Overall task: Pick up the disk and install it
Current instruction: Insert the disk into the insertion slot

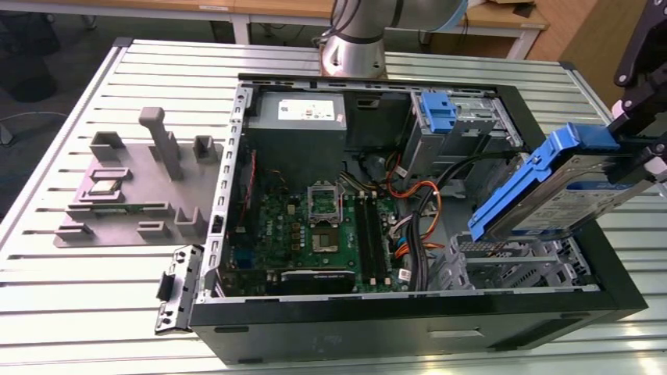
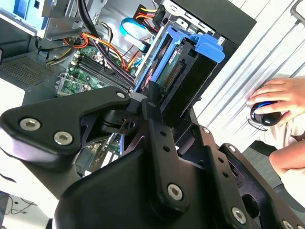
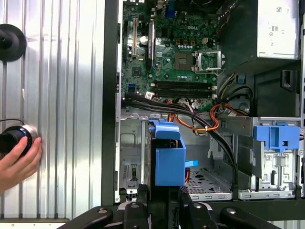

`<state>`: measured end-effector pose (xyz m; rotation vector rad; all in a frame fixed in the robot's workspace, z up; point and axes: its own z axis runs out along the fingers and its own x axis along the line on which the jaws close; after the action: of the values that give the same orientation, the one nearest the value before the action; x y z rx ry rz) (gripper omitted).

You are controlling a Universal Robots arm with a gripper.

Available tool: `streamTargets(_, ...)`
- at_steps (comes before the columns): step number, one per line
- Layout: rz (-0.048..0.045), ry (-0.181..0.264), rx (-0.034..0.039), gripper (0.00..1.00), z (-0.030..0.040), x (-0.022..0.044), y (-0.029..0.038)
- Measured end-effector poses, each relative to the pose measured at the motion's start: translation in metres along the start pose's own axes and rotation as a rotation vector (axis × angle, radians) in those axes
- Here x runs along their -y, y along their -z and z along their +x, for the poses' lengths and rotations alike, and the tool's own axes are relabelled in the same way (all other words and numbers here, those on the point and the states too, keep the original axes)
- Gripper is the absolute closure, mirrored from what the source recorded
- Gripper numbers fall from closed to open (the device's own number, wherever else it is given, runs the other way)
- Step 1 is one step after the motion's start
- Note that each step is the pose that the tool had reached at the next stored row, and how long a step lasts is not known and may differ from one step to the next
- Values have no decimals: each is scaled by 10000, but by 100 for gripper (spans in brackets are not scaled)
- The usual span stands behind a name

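Observation:
The disk, a silver drive in a bright blue plastic frame, hangs tilted over the corner of the open computer case at the exterior view's right. My gripper is shut on its upper end. In the first wrist view the disk stands edge-on between the black fingers of the gripper, above a metal drive bay. In the second wrist view the disk sticks out past the gripper toward the case interior.
Inside the case are the green motherboard, orange and black cables, a grey power-supply box and a blue latch on a metal cage. A grey fixture stands on the slatted table. A hand rests on a black knob beside the case.

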<state>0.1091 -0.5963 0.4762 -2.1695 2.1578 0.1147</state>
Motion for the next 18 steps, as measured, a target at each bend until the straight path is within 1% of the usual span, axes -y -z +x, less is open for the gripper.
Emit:
streamTargets(3,2,1,-1,65,5,0,-42)
streamTargets(9,2,0,-2,65,6,0,-44)
streamTargets(13,3,0,0,65,10,0,-85)
streamTargets(18,3,0,-2,65,10,0,-88)
